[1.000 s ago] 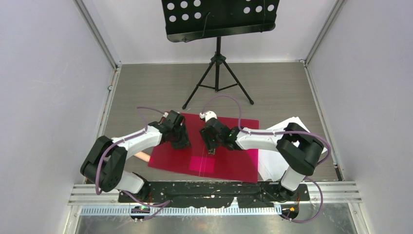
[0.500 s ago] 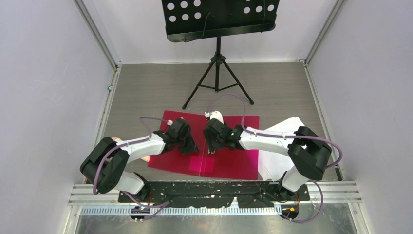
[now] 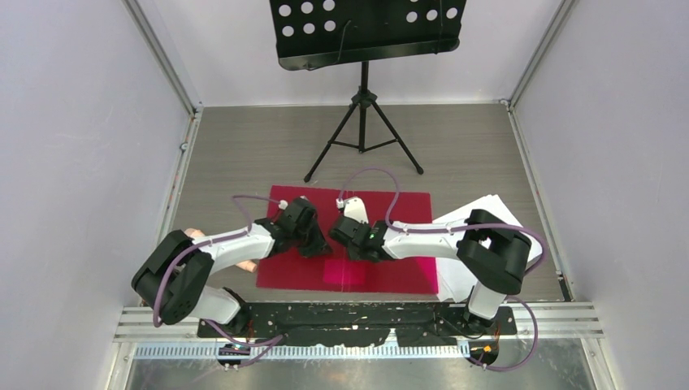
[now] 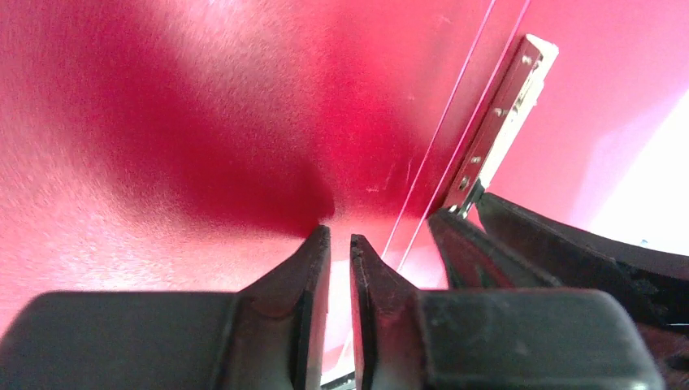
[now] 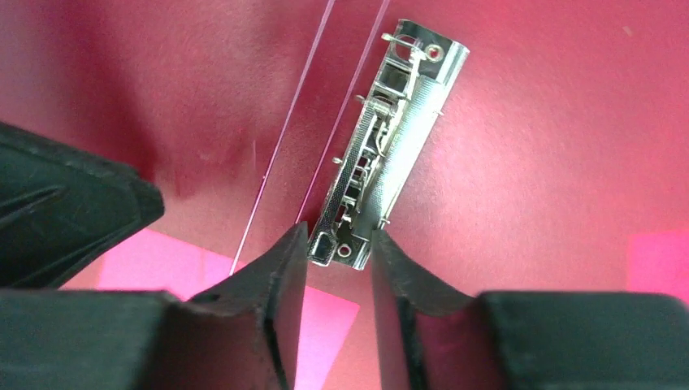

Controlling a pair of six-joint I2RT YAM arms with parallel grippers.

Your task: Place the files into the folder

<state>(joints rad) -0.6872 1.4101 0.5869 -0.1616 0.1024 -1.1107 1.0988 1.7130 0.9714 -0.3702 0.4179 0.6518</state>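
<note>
The red folder [image 3: 394,268] lies open and flat on the table, its pink patch [image 3: 341,273] near the front edge. Its metal spring clip [image 5: 390,138] runs beside the spine crease. My right gripper [image 5: 337,231] has its jaws on either side of the clip's near end, touching both sides. My left gripper [image 4: 340,236] is shut, tips down on the red inner cover just left of the crease, with nothing between the jaws. Both grippers meet at the folder's middle, left [image 3: 318,244] and right [image 3: 351,250]. The white files [image 3: 486,206] lie right of the folder, partly under my right arm.
A black music stand on a tripod [image 3: 363,106] stands at the back centre. A peach-coloured object [image 3: 244,264] shows under my left arm at the folder's left edge. Walls close in both sides.
The folder has shifted and squared up to the table's front edge. Both grippers moved slightly toward the near side and closer together at its spine.
</note>
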